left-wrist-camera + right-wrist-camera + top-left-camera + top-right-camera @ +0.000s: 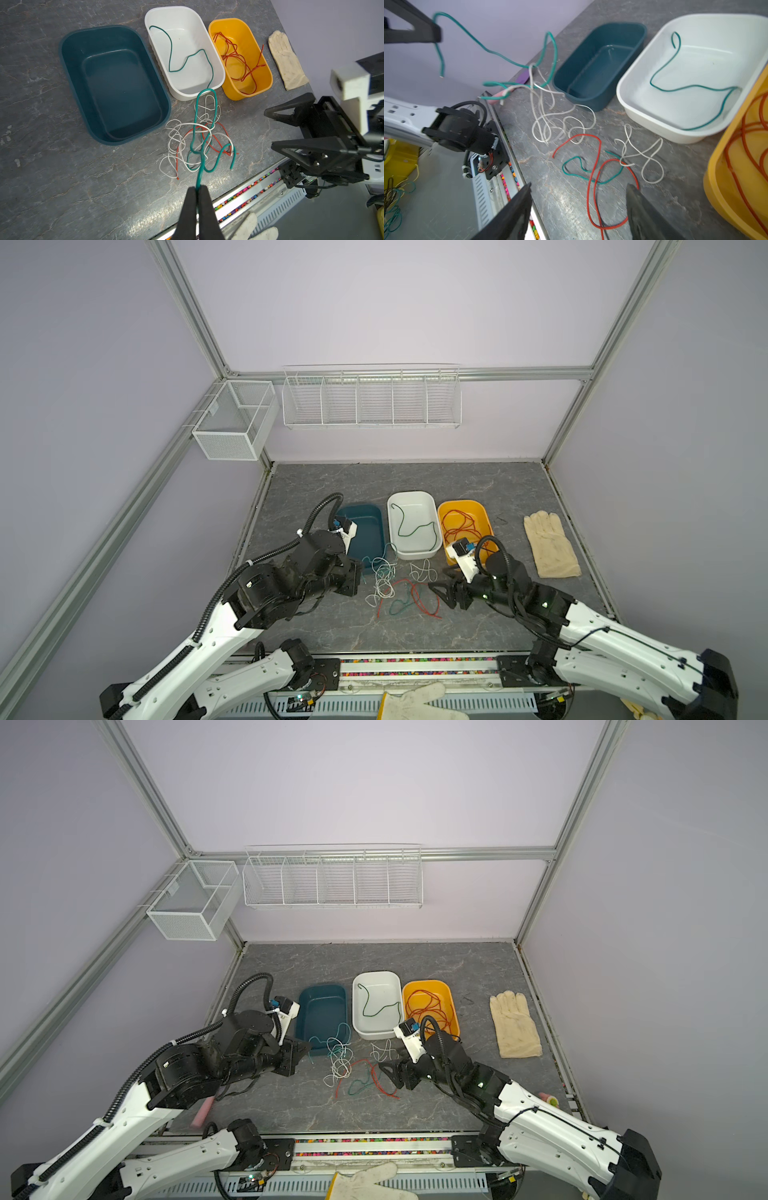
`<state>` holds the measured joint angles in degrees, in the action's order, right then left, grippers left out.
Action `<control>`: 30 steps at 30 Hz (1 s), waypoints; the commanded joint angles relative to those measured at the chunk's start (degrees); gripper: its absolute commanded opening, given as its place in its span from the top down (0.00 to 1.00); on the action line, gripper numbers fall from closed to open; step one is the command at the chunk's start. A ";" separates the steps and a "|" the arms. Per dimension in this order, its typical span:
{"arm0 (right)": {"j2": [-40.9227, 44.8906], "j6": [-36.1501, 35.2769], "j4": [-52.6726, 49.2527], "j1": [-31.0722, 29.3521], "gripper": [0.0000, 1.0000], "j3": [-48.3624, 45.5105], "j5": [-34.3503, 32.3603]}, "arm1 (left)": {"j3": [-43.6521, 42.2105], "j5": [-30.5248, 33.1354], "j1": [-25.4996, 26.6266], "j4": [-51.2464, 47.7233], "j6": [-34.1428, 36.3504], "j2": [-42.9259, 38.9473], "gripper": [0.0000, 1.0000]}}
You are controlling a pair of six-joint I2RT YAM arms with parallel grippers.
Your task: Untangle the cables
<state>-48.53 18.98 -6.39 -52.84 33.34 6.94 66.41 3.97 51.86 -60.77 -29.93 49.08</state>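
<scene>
My left pincer (197,188) is clamped tight on a green cable (195,128), up off the table (52,187). The cable runs from the tips toward the right into the tangle (395,589). In the right wrist view a white cable (532,87) hangs looped over the raised part.

My right pincer (579,185) has its jaws wide apart and grips nothing. It sits low at the near right edge of the tangle. A red cable (591,187) lies on the table between the jaws.

The tangle is white, red and green strands. It sits mid table between both pincers, just near of the teal tray (62,54) and the white tray (187,16). More white loops (652,162) lie on the table on its right side, close to the white tray's near wall.

The trays stand in a row, left to right: teal, white, yellow tray (228,20). A second green cable (170,52) lies in the white tray. Orange cables (236,58) are coiled in the yellow tray. A glove (548,543) lies flat, right of the yellow tray and apart from it.
</scene>
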 commanded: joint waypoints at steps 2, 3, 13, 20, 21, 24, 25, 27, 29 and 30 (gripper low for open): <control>-3.88 -4.45 3.00 -2.07 0.26 3.20 3.62 | -1.22 -2.27 -0.18 2.31 -0.98 -1.33 1.00; -5.38 -5.01 3.73 -2.63 0.26 3.98 4.02 | -1.44 -2.66 -0.17 2.73 -1.17 -1.48 1.00; -18.02 -3.96 14.27 -4.64 0.28 6.61 0.47 | -3.10 -4.75 -0.17 5.47 -3.41 -3.97 1.00; -22.49 -0.72 21.64 -4.99 0.33 6.91 -5.51 | -4.70 -5.95 -0.16 7.31 -4.51 -5.36 1.00; -22.99 -0.31 22.75 -5.04 0.34 6.90 -5.65 | -4.93 -6.08 -0.18 7.51 -4.75 -5.48 1.00; -24.59 0.76 25.18 -5.15 0.42 7.08 -6.34 | -5.15 -6.18 -0.18 7.71 -4.88 -5.58 1.00; -24.99 0.88 25.35 -5.21 0.47 7.20 -6.46 | -5.15 -6.09 -0.16 7.69 -4.96 -5.57 1.00; -25.38 1.35 26.22 -5.31 0.59 6.84 -6.80 | -5.00 -5.92 -0.18 7.44 -4.91 -5.58 1.00; -24.74 1.74 26.84 -5.36 0.68 5.97 -7.62 | -4.98 -5.32 -0.13 6.91 -4.75 -7.38 1.00; -24.15 1.86 26.86 -5.42 0.74 5.48 -8.30 | -5.11 -4.97 -0.19 6.60 -4.75 -7.59 1.00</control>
<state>-73.63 19.99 16.71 -57.87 39.31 0.84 61.52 -1.54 51.81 -53.89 -34.09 43.46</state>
